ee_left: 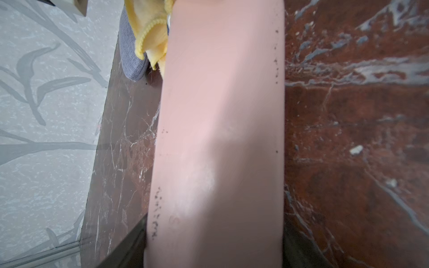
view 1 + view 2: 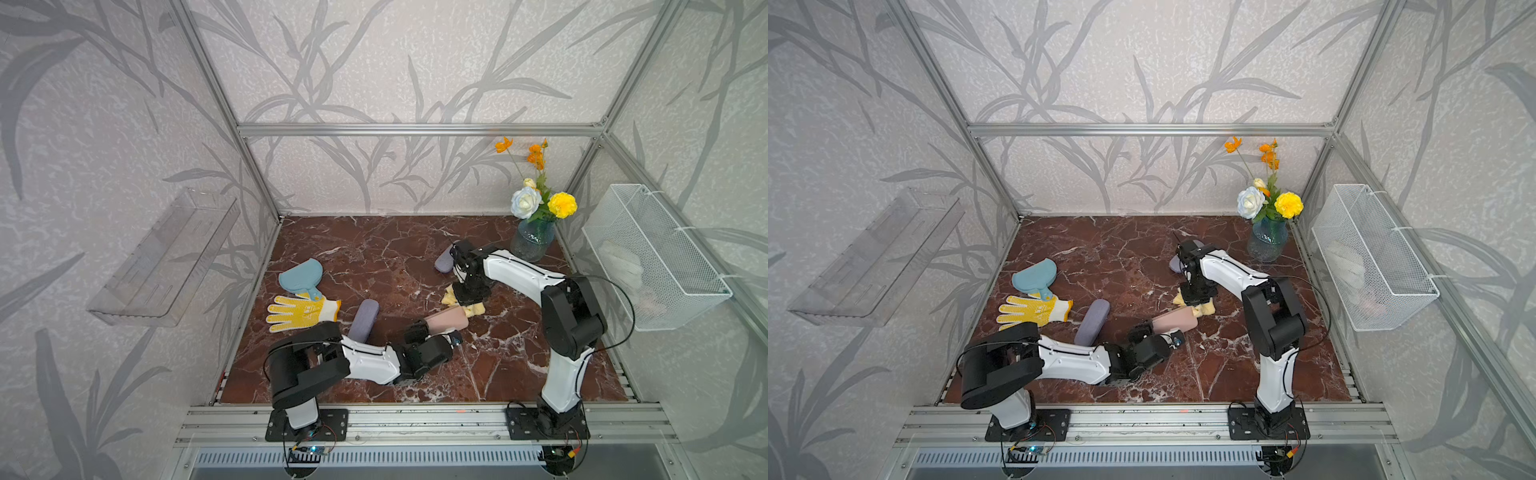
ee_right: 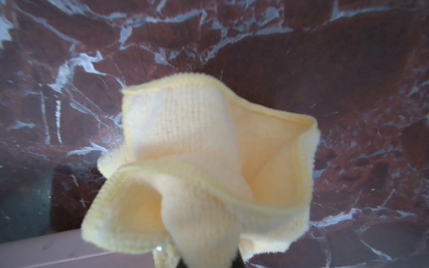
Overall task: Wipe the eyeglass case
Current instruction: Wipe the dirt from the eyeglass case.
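Observation:
The pink eyeglass case (image 2: 446,320) (image 2: 1173,321) lies near the middle of the marble table, with dark specks along its edges (image 1: 220,116). My left gripper (image 2: 434,332) (image 1: 213,255) is shut on its near end, a dark finger on each long side. My right gripper (image 2: 469,297) (image 2: 1198,297) points down at the case's far end and is shut on a bunched yellow cloth (image 2: 477,308) (image 3: 197,162). The cloth hangs against the far end of the case (image 3: 46,250) and hides the right fingers.
A grey-purple case (image 2: 363,320) lies behind my left arm, and another (image 2: 445,259) lies behind my right wrist. A blue dustpan (image 2: 301,274) and a yellow glove (image 2: 299,313) lie at the left. A flower vase (image 2: 532,241) stands back right, beside a wire basket (image 2: 652,257).

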Controlling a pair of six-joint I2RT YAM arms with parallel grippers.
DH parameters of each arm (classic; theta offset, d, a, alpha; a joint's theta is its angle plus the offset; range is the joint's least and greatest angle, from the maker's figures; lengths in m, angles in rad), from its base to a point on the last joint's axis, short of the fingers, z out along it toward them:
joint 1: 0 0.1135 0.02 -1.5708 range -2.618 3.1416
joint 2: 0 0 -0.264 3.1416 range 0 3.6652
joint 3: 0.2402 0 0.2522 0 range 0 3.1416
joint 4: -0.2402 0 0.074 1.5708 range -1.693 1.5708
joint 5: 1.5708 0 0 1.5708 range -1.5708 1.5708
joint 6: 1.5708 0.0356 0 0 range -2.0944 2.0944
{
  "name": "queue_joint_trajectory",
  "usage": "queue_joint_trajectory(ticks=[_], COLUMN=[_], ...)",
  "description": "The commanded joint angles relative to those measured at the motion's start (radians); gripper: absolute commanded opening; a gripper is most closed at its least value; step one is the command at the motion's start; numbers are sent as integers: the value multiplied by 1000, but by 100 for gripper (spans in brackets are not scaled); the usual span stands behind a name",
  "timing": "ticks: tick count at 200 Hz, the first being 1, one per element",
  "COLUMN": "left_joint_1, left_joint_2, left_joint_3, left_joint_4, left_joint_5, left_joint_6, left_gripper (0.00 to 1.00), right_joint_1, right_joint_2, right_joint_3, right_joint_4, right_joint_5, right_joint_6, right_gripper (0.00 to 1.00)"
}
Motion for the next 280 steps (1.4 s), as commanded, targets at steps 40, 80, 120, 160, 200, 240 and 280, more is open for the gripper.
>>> queue_joint_trajectory(ticks=[40, 80, 120, 160, 200, 240, 280], left_joint_1=[88, 150, 213, 291, 364, 405, 408], left_joint_2=[-15, -20, -33, -2, 10, 47, 44], left_joint_3=[60, 71, 94, 138, 144, 184, 178], left_joint_4=[-192, -236, -299, -376, -370, -400, -396], left_joint_5=[250, 386, 703, 931, 1043, 1095, 1092], left_joint_6=[-242, -304, -302, -341, -391, -400, -400], left_gripper=[4, 3, 4, 2, 1, 0, 0], right_joint_1=[29, -10, -193, -136, 23, 227, 180], right_joint_2=[-183, -328, -308, -216, -270, -281, -307], right_joint_3=[-346, -423, -260, -182, -276, -304, -294], right_joint_4=[112, 146, 39, 106, 165, 202, 185], right_joint_5=[-406, -543, -257, -62, -34, -138, -190], right_joint_6=[167, 239, 176, 199, 297, 402, 390], right_gripper=[0, 0, 0, 0, 0, 0, 0])
